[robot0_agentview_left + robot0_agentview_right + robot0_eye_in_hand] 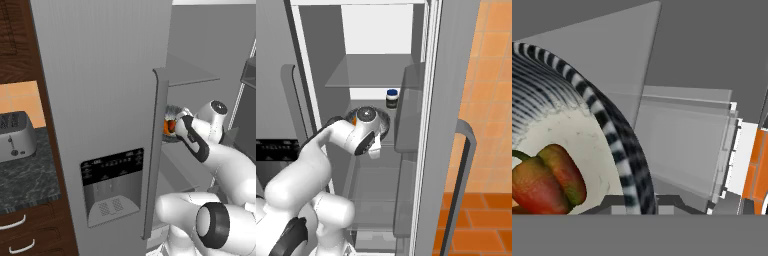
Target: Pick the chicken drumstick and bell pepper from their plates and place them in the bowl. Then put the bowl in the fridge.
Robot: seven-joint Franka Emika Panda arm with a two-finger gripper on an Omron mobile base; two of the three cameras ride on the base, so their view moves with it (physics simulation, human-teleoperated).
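Note:
The fridge [100,100] stands with its right door swung open, and my arm reaches into it. The dark patterned bowl [174,114] sits at mid-shelf height inside, also seen behind my wrist [385,125]. My gripper [634,202] is shut on the bowl's striped rim [619,150]. Inside the pale bowl lies the red bell pepper [547,177]. An orange patch of chicken drumstick [166,128] shows beside the pepper [172,125]. Whether the bowl rests on the shelf I cannot tell. The plates are out of view.
A glass shelf [368,75] spans the fridge above the bowl, and a small dark jar [391,98] stands behind it. The open door with its handle [466,165] is on the right. A toaster [15,137] sits on the dark counter [30,175].

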